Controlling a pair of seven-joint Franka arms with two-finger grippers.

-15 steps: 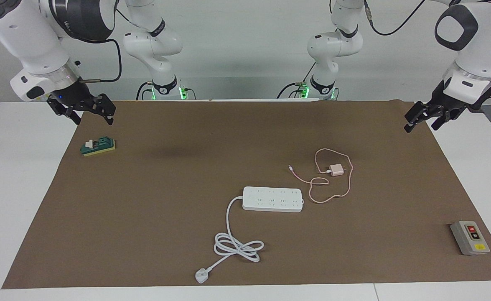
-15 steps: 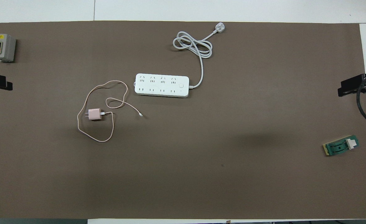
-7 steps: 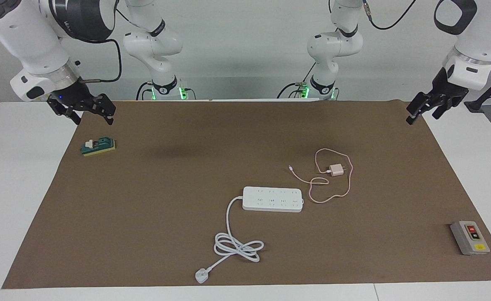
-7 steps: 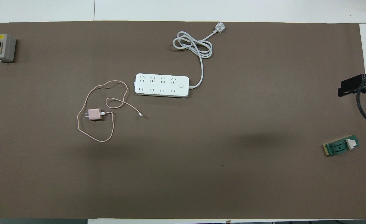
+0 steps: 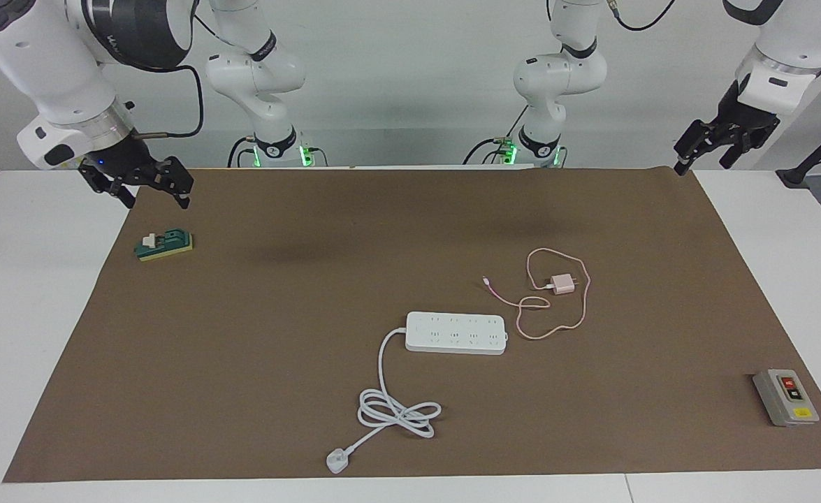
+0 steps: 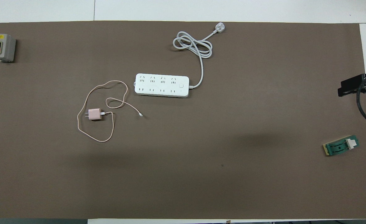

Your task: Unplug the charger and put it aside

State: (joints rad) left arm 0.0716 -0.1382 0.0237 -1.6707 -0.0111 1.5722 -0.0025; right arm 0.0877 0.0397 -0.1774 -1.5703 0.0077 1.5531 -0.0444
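The charger (image 5: 560, 283) is a small, smooth, pale pink cube with two short metal prongs pointing toward the left arm's end of the table. It lies unplugged on the brown mat (image 5: 277, 293), toward the middle and a little to the left arm's side, nearer to the robots than the power strip (image 5: 456, 332) and apart from it. Its thin pink cable (image 5: 578, 311) runs in loose loops around it, and the cable's free tip lies on the mat near the strip's corner.

The power strip is a long, flat white plastic bar with rounded corners and two rows of sockets, none with anything in it. A thick white cord (image 5: 382, 370) leaves its end toward the right arm, bunches into a loose coil and ends in a white plug (image 5: 338, 461) close to the mat's edge farthest from the robots.

The mat is matte brown, like paper or felt, and covers most of the white table (image 5: 33, 314). A grey switch box (image 5: 785, 397) with a red button, a black button and a yellow label sits near the mat's corner at the left arm's end, farthest from the robots. A small green block with a white piece (image 5: 164, 244) lies near the mat's edge at the right arm's end.

The left gripper (image 5: 707, 150) hangs with its fingers spread, empty, high by the middle of the mat's edge at its own end. The right gripper (image 5: 151, 190) waits, fingers apart and empty, over the mat's edge at its end, farther from the robots than the green block. Nothing lies between either gripper and the charger.
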